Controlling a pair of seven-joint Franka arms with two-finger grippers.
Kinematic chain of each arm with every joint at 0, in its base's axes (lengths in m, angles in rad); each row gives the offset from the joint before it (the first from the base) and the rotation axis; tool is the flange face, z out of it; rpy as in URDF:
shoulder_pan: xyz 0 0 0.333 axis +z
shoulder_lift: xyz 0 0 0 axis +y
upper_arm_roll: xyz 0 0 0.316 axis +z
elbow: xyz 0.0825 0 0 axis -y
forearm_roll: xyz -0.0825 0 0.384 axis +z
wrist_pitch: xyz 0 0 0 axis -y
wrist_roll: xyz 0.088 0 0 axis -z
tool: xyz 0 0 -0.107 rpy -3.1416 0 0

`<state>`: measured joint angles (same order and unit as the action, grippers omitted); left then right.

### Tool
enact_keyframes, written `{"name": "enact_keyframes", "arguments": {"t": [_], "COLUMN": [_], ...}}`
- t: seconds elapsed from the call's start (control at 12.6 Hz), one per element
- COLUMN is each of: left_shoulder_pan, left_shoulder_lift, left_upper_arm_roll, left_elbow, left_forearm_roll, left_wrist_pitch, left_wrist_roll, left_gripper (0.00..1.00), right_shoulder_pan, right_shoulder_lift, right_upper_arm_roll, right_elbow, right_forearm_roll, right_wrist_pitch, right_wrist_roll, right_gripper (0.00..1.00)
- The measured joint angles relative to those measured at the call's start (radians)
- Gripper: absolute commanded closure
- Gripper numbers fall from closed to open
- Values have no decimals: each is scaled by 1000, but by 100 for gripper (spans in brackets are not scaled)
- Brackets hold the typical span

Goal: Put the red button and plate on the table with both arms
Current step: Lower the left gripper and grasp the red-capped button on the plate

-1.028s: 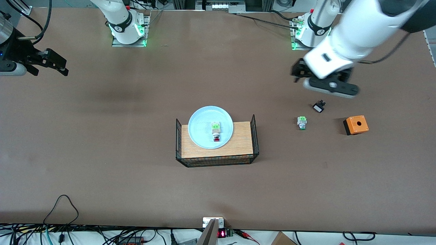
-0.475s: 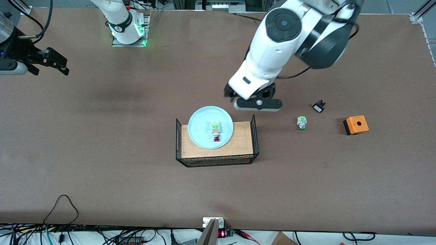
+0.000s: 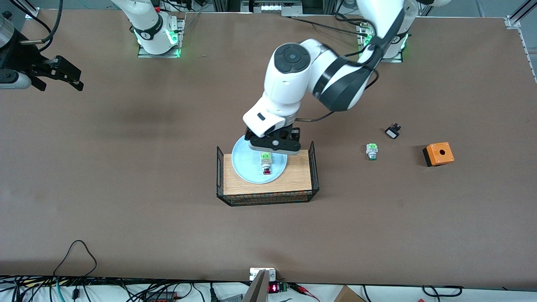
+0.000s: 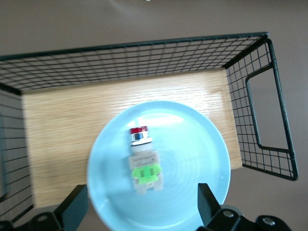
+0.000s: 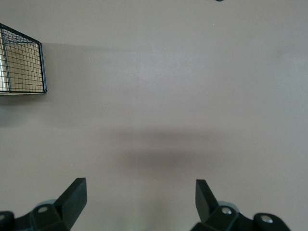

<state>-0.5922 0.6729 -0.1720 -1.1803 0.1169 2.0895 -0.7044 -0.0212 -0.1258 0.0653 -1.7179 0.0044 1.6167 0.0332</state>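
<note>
The pale blue plate (image 3: 251, 170) lies on the wood-topped wire rack (image 3: 298, 176) in the middle of the table (image 3: 126, 167). The red button (image 3: 266, 169) lies on its side in the plate, red cap toward the front camera. In the left wrist view the plate (image 4: 192, 144) holds the button (image 4: 144, 161), with its red cap (image 4: 138, 131). My left gripper (image 3: 273, 144) is open over the plate's farther rim, above the button; it also shows in its own view (image 4: 143, 206). My right gripper (image 3: 63, 77) is open and waits over bare table at the right arm's end (image 5: 140, 199).
A green-capped switch (image 3: 371, 151), a small black-and-white part (image 3: 392, 132) and an orange box (image 3: 438, 154) lie toward the left arm's end. The rack has raised wire sides (image 4: 269, 120). The rack's corner shows in the right wrist view (image 5: 21, 62). Cables lie along the near edge.
My left arm has swung from over the left arm's end of the table to above the plate on the rack. The right gripper has barely moved. Plate and button have not moved.
</note>
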Motion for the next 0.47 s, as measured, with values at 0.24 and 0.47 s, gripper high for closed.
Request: {"name": "enact_keyframes", "arguments": {"t": [0.24, 0.47], "left_shoulder_pan": [-4, -20], "left_shoulder_lift": [60, 94], "left_upper_arm_roll": [6, 6], "left_elbow": [2, 2], "left_forearm_roll": [6, 78], "left_wrist_pitch": [103, 145], "left_wrist_roll": [-1, -35], "left_gripper": [0, 0], "right_shoulder_pan": [2, 17], "right_shoulder_lift": [1, 2], "right_upper_arm_roll": [0, -4], "right_elbow": [0, 0], "right_forearm_roll": [0, 0], "right_wrist_pitch": [0, 0], "right_wrist_roll": [0, 4], "right_gripper": [0, 0]}}
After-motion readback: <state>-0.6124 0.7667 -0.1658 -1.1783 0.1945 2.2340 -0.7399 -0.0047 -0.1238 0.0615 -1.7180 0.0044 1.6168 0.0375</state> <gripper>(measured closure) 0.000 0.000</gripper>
